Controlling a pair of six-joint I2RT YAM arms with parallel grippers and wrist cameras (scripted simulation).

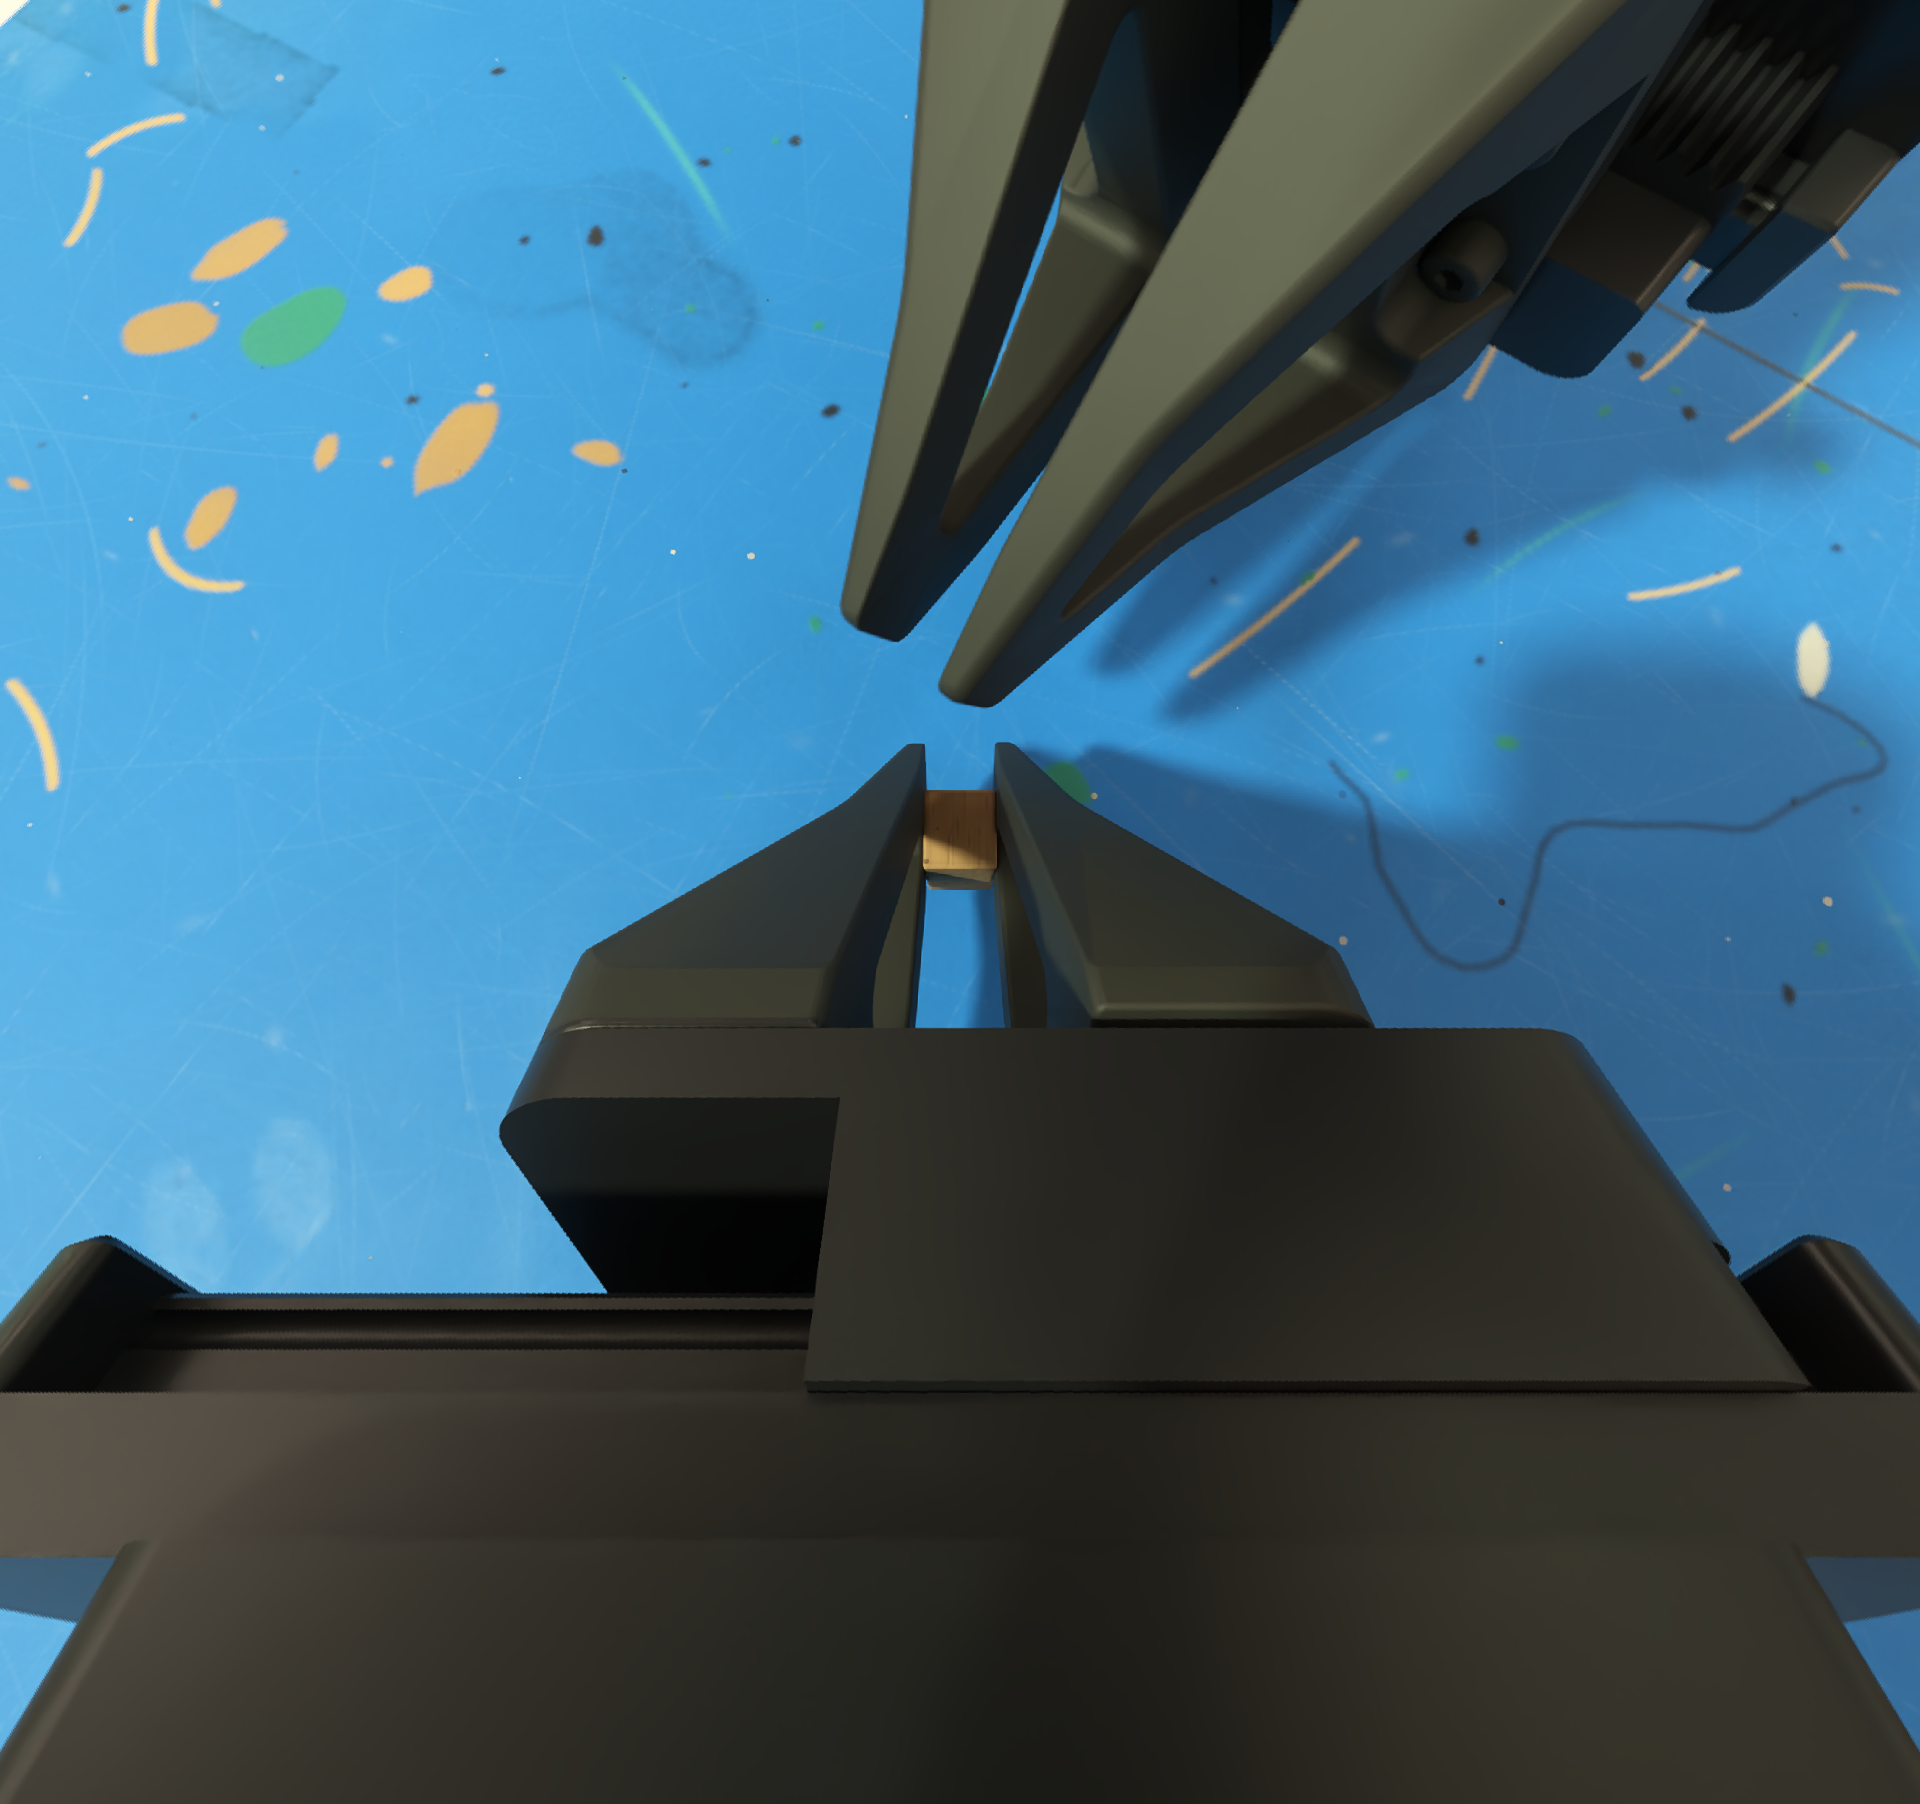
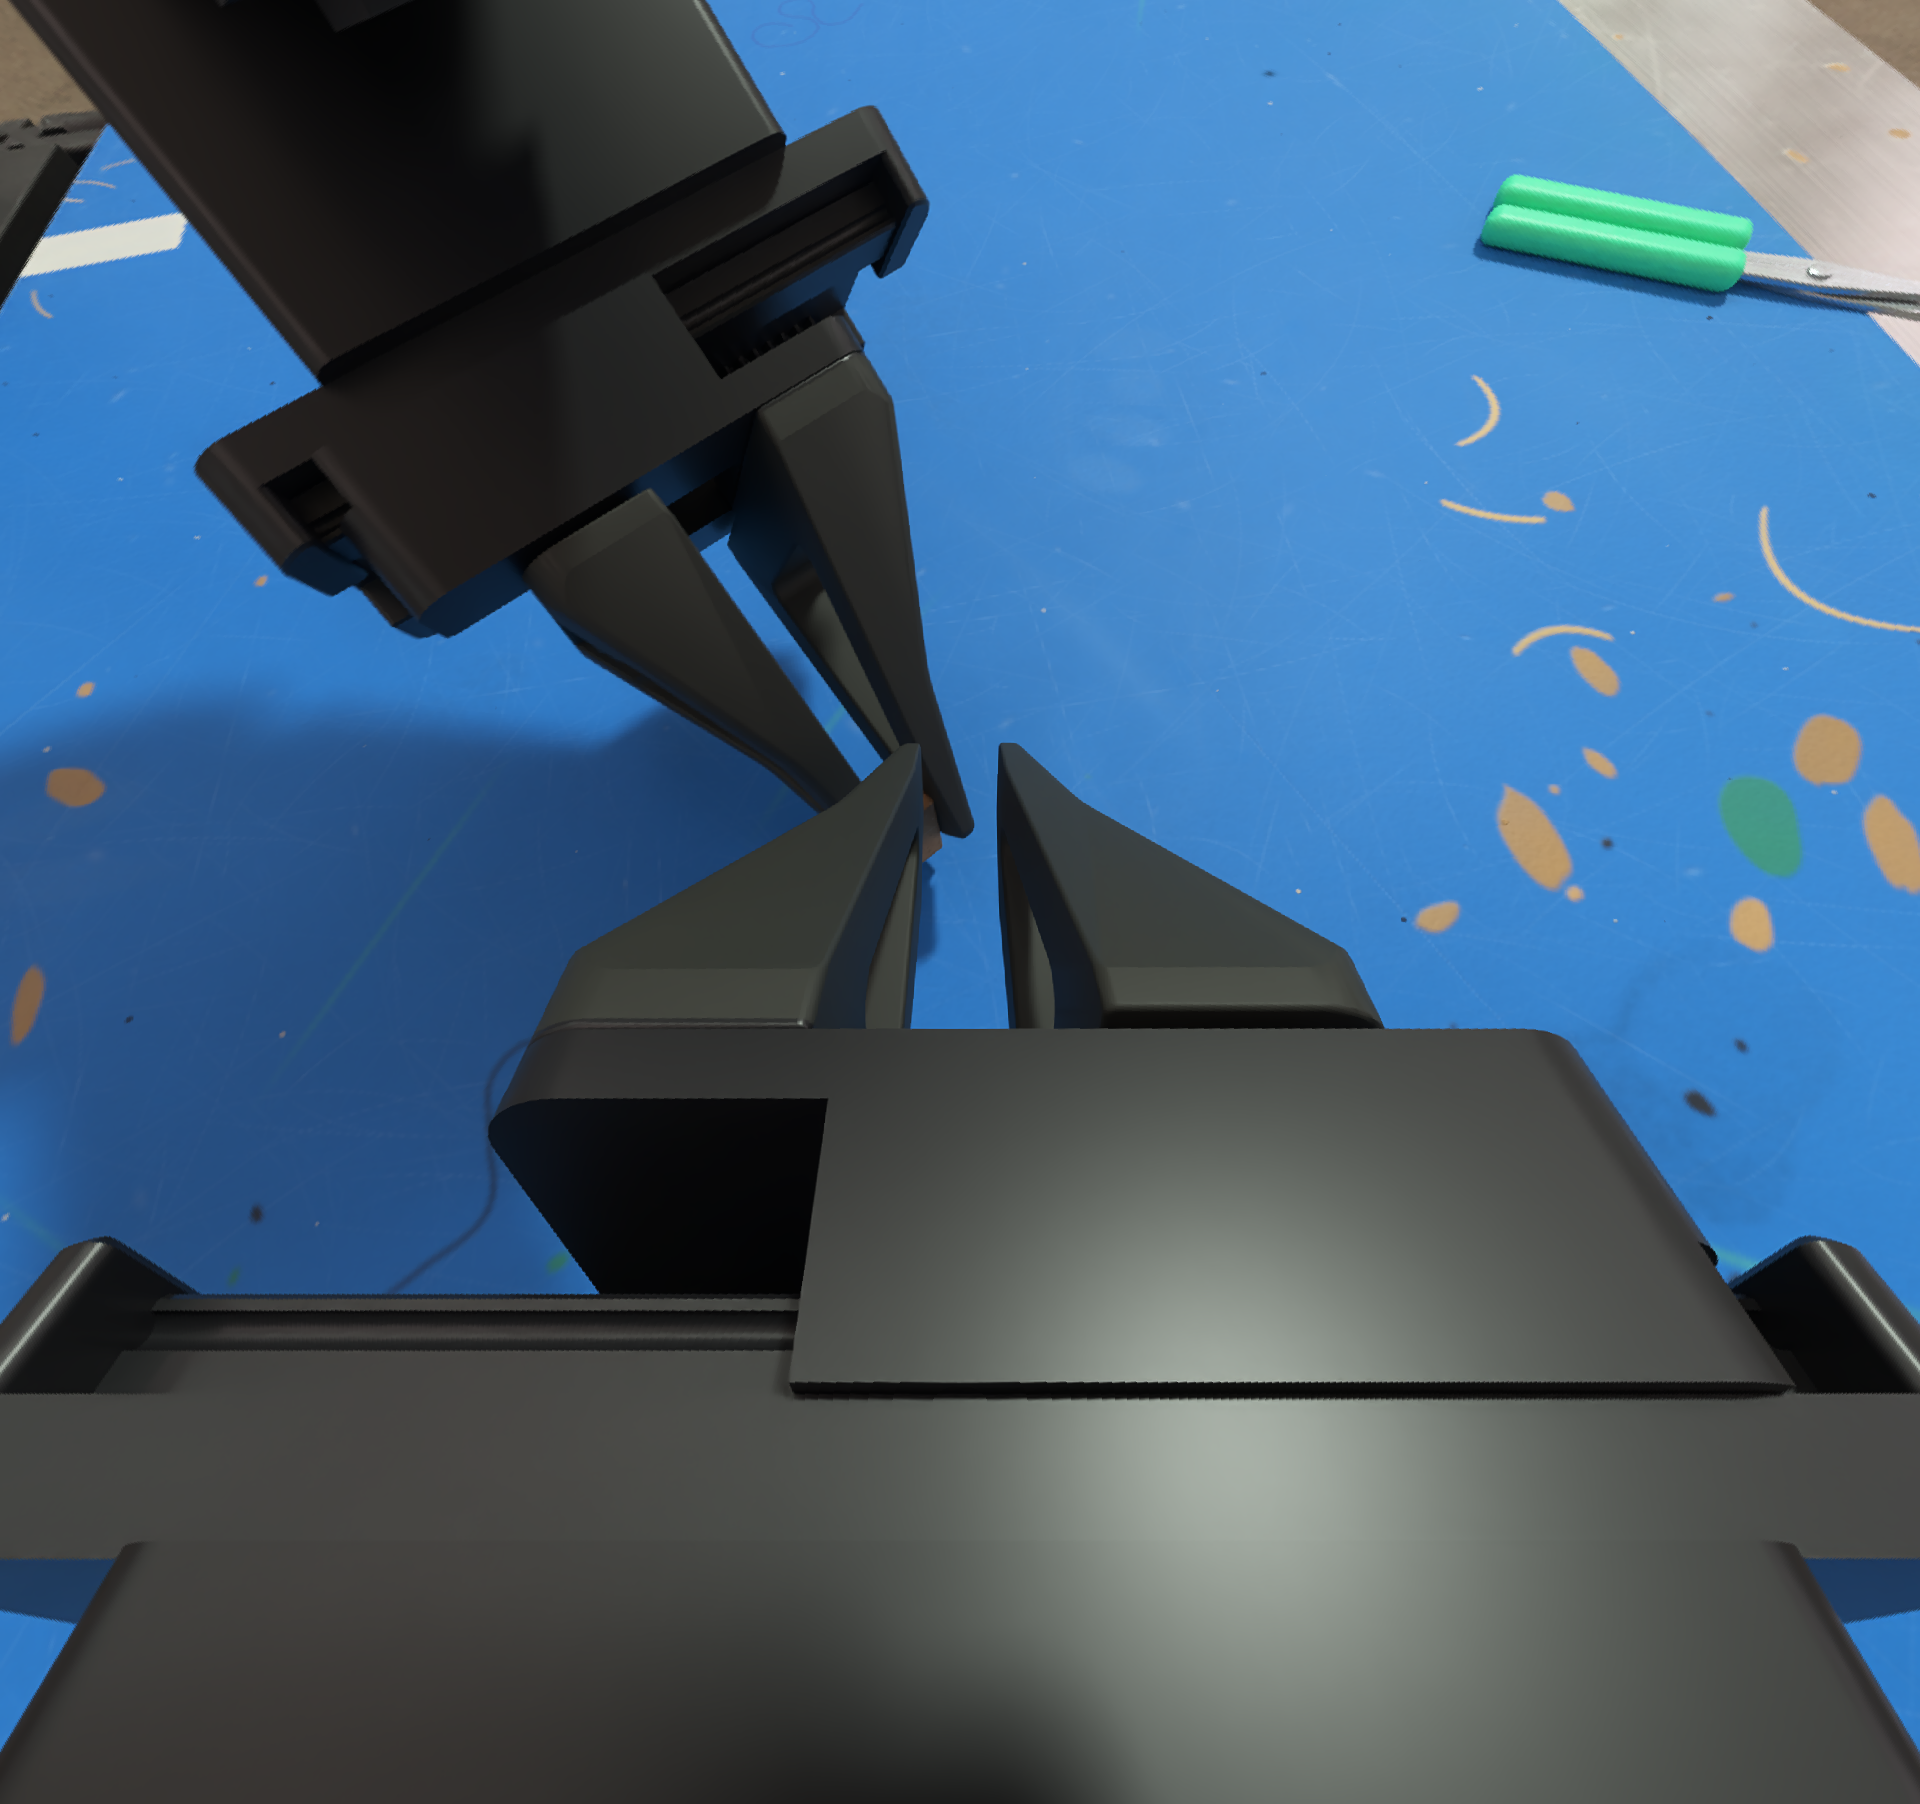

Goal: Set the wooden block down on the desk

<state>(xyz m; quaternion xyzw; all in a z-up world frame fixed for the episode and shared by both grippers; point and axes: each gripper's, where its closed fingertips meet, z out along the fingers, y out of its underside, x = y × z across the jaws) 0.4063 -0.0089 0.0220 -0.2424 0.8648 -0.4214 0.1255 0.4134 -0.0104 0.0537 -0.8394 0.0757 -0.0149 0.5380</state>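
left gripper jaws clamp wooden block | no writing seen

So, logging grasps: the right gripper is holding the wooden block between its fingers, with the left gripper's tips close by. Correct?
Not quite: the left gripper holds the wooden block, as the left wrist view shows. The right gripper is the one with tips close by.

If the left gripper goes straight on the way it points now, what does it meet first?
Probably the right gripper: its fingertips hang just ahead of the left gripper, which clamps the wooden block. Depth is uncertain.
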